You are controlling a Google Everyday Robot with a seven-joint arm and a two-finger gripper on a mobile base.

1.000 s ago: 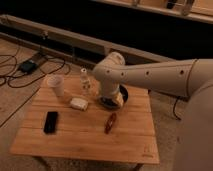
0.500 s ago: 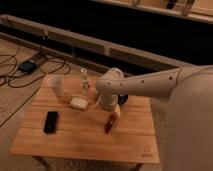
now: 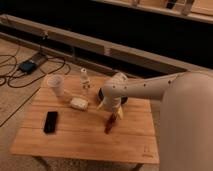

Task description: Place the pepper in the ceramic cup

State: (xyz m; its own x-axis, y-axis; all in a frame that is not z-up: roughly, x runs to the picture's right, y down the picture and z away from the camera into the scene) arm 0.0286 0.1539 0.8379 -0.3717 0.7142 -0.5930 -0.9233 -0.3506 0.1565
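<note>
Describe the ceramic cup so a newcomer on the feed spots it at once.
Find the wooden table; the ceramic cup stands near its far left corner, left of the small clear bottle. The pincer is by the pepper, well to the right. The cup is the only white, handleless, tapered vessel.

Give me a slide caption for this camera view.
Robot gripper poised at the pepper on a wooden table, white cup standing apart near the far left corner.

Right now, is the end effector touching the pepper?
Cannot tell: in the camera view the end effector overlaps the far end of the pepper, hiding any gap.
</note>
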